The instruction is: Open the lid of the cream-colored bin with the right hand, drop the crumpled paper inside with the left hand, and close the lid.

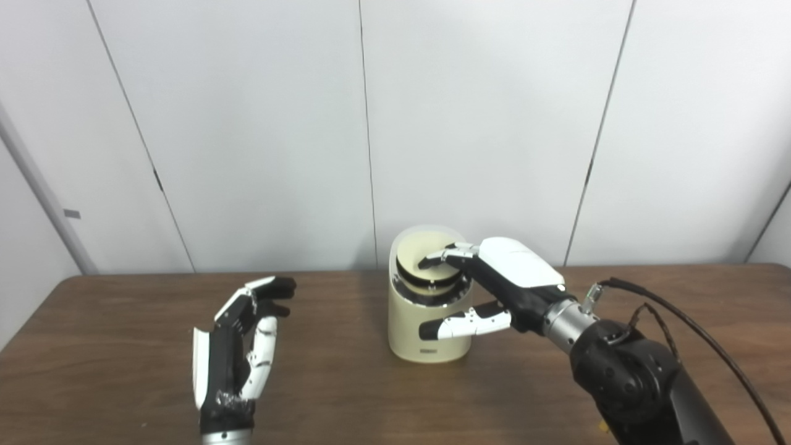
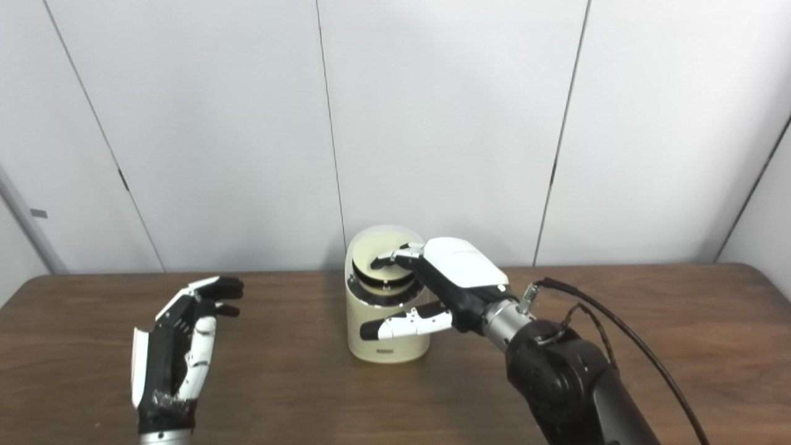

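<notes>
The cream-colored bin point(image 1: 411, 324) stands at the middle of the table, near its back edge. Its round lid point(image 1: 426, 256) sits tilted in the bin's top, with a dark gap showing under its front edge. My right hand point(image 1: 513, 275) reaches in from the right; its fingers point(image 1: 448, 254) lie on top of the lid and its thumb point(image 1: 463, 324) stretches across the bin's front wall. My left hand point(image 1: 238, 346) hovers open at the left, palm turned inward, holding nothing. No crumpled paper shows in either view.
The brown wooden table point(image 1: 346, 395) runs across the whole picture, with white wall panels point(image 1: 259, 123) right behind it. A black cable point(image 1: 686, 324) loops off my right forearm over the table's right side.
</notes>
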Tool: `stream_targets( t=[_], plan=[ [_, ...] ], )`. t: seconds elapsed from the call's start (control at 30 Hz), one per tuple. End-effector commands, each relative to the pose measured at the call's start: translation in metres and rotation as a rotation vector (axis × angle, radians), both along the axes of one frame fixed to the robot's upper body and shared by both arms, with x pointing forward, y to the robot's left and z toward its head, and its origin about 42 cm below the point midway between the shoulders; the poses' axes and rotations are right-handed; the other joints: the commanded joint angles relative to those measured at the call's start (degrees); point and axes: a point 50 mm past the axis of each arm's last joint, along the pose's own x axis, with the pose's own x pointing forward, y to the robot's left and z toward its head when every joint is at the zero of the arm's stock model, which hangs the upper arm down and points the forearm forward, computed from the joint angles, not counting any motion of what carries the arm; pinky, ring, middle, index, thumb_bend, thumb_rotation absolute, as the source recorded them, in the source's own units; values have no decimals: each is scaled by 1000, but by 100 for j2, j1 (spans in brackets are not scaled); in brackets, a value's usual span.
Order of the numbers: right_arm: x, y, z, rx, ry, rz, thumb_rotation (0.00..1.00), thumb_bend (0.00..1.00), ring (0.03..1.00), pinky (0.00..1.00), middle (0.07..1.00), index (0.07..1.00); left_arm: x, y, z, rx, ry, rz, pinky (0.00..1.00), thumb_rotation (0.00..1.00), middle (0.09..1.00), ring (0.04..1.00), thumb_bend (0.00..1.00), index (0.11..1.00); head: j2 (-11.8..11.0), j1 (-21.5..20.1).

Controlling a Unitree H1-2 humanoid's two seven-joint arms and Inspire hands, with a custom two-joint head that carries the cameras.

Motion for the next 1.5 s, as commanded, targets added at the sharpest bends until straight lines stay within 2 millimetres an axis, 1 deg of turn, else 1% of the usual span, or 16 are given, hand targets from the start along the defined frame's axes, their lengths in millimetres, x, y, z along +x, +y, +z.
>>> stream_targets(
  t=[0.0,0.17,0.47,0.57,0.67,0.9,1.1,1.47],
  plan=[
    [-3,4,18,16,-60,16,864,913,918,869,837,803,-1,-2,18,14,-73,-2,543,769,663,654,351,642,23,1],
    [-7,3,15,11,-44,15,859,898,922,867,844,810,-4,-2,20,6,-70,-4,553,772,668,659,348,646,89,42],
    [-10,4,8,5,-15,9,880,903,919,869,837,804,-9,-1,24,9,-72,1,546,779,667,658,383,646,213,55],
    [-10,4,7,6,-10,6,875,910,909,858,828,796,-10,0,25,20,-72,6,546,782,665,654,373,644,241,47],
    [-11,5,6,-1,0,4,873,907,910,864,831,798,-11,1,27,32,-71,11,551,808,665,654,361,645,289,49],
    [-12,6,-1,-9,20,-1,886,932,901,859,834,797,-13,3,27,35,-68,12,553,800,663,650,331,645,320,40],
    [-12,6,-6,-22,48,-13,902,939,916,868,849,804,-15,3,29,36,-65,13,549,789,659,647,309,642,357,31],
    [-10,6,-15,-37,72,-29,902,948,903,853,832,794,-18,3,31,33,-63,13,547,786,658,643,330,640,415,63]
  ],
)
